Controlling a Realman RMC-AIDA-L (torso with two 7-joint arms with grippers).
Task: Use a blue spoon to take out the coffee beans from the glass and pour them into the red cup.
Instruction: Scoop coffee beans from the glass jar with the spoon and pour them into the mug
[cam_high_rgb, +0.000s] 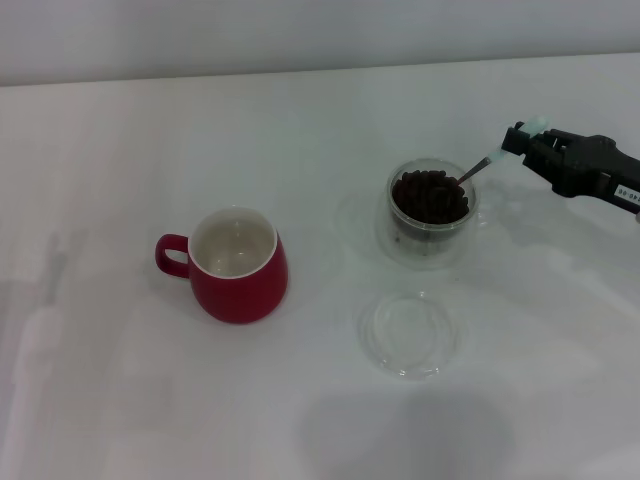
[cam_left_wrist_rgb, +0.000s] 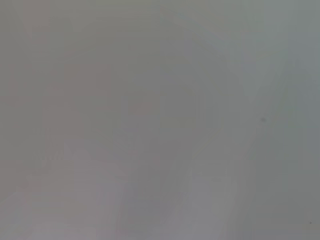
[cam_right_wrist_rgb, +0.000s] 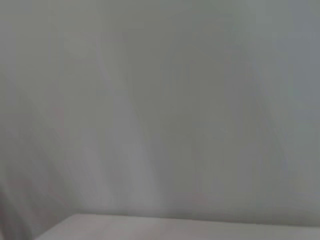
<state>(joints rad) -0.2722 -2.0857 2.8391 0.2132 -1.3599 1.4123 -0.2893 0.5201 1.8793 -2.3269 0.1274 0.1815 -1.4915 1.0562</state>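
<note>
A plain white table (cam_high_rgb: 120, 400) is seen carrying a squat red mug (cam_high_rgb: 238, 266) (white inside), a small clear glass cup (cam_high_rgb: 430, 212) and a flat clear round dish (cam_high_rgb: 409, 334).

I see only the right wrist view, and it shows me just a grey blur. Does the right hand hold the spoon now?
Observer: Yes. In the head view the right hand grips the spoon by its handle.
Operator: Where is its metal end?
Observer: Down in the beans, inside the glass.
Operator: Is anything poured yet?
Observer: It seems not. The cup stands apart on the robot's left of the glass, and its white inside looks empty.
</note>
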